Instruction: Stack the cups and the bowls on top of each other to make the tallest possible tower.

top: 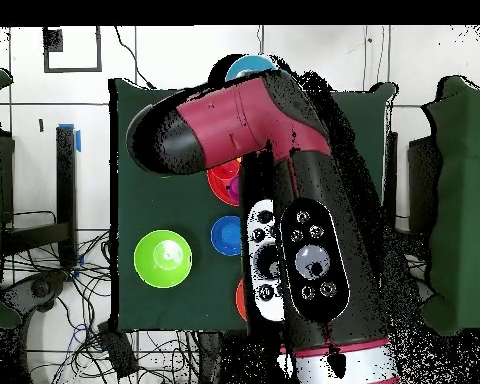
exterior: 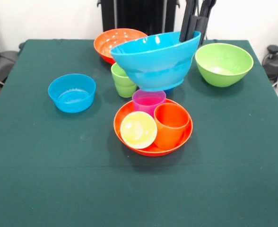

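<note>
Altogether four glossy tumblers and six bowls show (two orange, two light blue, one darker blue, one lime). Clamped in the tool (exterior: 192, 29), a light blue bowl (exterior: 155, 61) hangs tilted above the purple cup (exterior: 148, 100); the lime bowl (exterior: 223, 64) sits beside it on the surface (exterior: 44, 175).

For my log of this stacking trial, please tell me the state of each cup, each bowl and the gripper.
gripper: shut on large light blue bowl, lifted, tilted
orange bowl: holds three cups
yellow cup: tipped
orange cup, purple cup, green cup: upright
small light blue bowl, darker blue bowl, lime bowl, far orange bowl: upright, empty
</note>
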`<act>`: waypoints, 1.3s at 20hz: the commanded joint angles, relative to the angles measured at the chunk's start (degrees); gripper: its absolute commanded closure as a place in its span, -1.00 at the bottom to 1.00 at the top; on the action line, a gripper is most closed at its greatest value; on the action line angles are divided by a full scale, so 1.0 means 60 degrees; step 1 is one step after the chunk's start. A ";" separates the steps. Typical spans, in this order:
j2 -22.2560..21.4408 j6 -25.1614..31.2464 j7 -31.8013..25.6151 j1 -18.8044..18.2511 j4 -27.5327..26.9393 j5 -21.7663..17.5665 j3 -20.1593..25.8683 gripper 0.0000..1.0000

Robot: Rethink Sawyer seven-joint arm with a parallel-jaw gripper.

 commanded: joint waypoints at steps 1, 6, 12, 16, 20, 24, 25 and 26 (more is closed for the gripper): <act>0.0738 0.0427 -0.2803 -0.0140 0.0019 -0.0925 0.0413 1.00; 0.0745 0.0404 -0.2705 -0.0165 0.0102 -0.0970 0.0368 1.00; 0.0880 0.0980 -0.2745 -0.0296 0.0100 -0.0702 0.0395 1.00; 0.0803 0.0829 -0.2614 -0.0197 0.0139 -0.0921 0.0278 1.00; 0.0799 0.0692 -0.2677 -0.0200 0.0170 -0.1012 0.0294 1.00; 0.0817 0.0574 -0.2810 -0.0240 0.0199 -0.1065 0.0360 1.00; 0.0831 0.0578 -0.2832 -0.0267 0.0218 -0.1021 0.0391 1.00; 0.0848 0.0597 -0.2863 -0.0301 0.0241 -0.0961 0.0428 1.00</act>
